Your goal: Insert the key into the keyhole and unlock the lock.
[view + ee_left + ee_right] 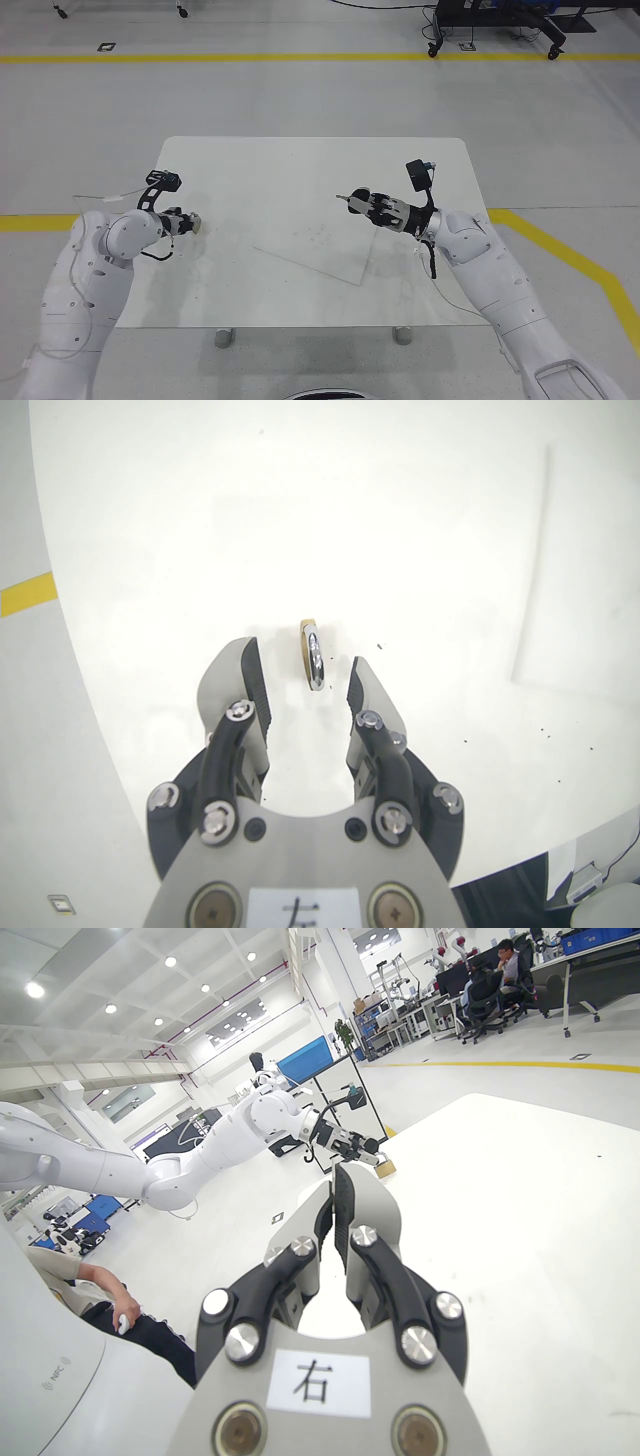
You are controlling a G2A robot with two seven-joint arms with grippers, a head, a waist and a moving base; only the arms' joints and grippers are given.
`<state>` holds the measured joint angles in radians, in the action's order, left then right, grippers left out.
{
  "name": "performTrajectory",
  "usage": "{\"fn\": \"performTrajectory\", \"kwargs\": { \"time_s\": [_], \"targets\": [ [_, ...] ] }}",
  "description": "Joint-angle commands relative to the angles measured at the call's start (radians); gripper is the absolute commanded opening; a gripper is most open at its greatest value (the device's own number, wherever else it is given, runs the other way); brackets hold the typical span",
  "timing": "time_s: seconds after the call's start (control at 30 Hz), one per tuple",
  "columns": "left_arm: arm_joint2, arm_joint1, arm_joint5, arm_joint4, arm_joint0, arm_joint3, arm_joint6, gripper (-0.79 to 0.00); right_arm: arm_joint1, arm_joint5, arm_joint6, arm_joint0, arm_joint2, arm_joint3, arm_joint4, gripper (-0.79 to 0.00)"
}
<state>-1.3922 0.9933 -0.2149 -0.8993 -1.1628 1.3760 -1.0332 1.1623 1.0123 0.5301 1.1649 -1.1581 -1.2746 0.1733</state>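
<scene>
The brass padlock (304, 640) stands on edge near the left side of the white worktop (400, 525). Its steel shackle (316, 662) points back into the gap between my left fingers (255, 680), which are spread apart and touch neither side of it. Well apart, over the worktop's middle, my right fingers (345, 1208) are clamped on the key (343, 197), which juts from their tips.

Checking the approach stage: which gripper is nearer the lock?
Left. The left gripper is open, with the lock between its fingers, touching neither. The right gripper, shut on the key, is far across the table.
</scene>
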Motion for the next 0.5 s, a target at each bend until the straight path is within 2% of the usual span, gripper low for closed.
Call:
{"fn": "performTrajectory", "kwargs": {
  "time_s": [0.0,0.03,0.07,0.37,0.47],
  "targets": [
    [0.005,0.0,-0.001,-0.009,0.002,-0.003,0.001,-0.643,0.0,0.0,0.0,0.0,0.0,0.0,0.0,-0.785],
    [0.007,-0.001,0.001,-0.013,0.003,-0.003,0.003,-0.739,0.0,0.0,0.0,0.0,0.0,0.0,0.0,-0.785],
    [0.008,0.0,0.002,-0.013,0.004,-0.004,0.004,-0.785,0.0,0.0,0.0,0.0,0.0,0.0,0.0,-0.785],
    [0.031,0.001,-0.005,-0.029,0.018,-0.016,0.016,-0.785,0.0,0.0,0.0,0.0,0.0,0.0,0.0,-0.785],
    [0.027,0.0,-0.017,-0.019,0.011,0.006,0.037,-0.785,0.0,0.0,0.0,0.0,0.0,0.0,0.0,-0.785]
  ]
}}
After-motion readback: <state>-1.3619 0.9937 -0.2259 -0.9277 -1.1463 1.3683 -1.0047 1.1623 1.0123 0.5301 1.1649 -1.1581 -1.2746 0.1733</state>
